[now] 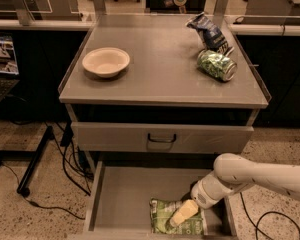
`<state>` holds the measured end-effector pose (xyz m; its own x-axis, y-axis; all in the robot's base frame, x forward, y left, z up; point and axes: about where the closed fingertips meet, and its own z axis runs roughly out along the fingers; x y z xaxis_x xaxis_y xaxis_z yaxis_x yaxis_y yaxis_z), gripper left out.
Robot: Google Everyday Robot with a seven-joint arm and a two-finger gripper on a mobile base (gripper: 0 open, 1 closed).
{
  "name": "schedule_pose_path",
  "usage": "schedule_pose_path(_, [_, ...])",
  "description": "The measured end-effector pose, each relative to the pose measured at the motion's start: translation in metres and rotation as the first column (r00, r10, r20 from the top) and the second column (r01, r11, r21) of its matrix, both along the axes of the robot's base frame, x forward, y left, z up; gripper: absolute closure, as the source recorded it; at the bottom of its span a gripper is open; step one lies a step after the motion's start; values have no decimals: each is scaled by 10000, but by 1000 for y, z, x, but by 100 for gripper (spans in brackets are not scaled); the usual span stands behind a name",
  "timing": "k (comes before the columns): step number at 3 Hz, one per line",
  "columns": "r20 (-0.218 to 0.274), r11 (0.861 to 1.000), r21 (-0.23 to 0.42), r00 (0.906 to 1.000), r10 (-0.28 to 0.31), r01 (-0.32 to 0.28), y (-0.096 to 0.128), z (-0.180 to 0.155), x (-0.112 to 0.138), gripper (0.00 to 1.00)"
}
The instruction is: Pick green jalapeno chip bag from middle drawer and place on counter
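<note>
The gripper (184,213) is down inside the open middle drawer (122,199), reaching in from the right on the end of the white arm (260,175). Directly under it, and touching it, lies the green jalapeno chip bag (162,218), flat on the drawer floor near the front right corner. The bag spreads out to the left and right of the gripper and a little toward the drawer's front edge. Whether the gripper is clamped on the bag or merely resting on it cannot be told from this angle (its pale end covers the bag's middle). To the left of the gripper the drawer bottom is plain grey metal. Above the gripper sits the closed drawer with the dark loop handle (162,138), and higher still the counter (165,79). On the counter, up and far to the left of the gripper, stands a cream bowl (106,61). Up and slightly to the right of the gripper a shiny green can (217,65) lies on its side, with a dark blue snack bag (208,31) just behind it, near the counter's back right corner
</note>
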<state>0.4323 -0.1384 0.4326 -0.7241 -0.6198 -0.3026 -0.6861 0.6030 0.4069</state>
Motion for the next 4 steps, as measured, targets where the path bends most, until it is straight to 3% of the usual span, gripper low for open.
schedule_pose_path(1, [54, 9986, -521, 10000, -31, 34, 9, -20, -1, 0])
schedule_pose_path(4, [182, 9978, -610, 9995, 253, -241, 15, -42, 11, 0])
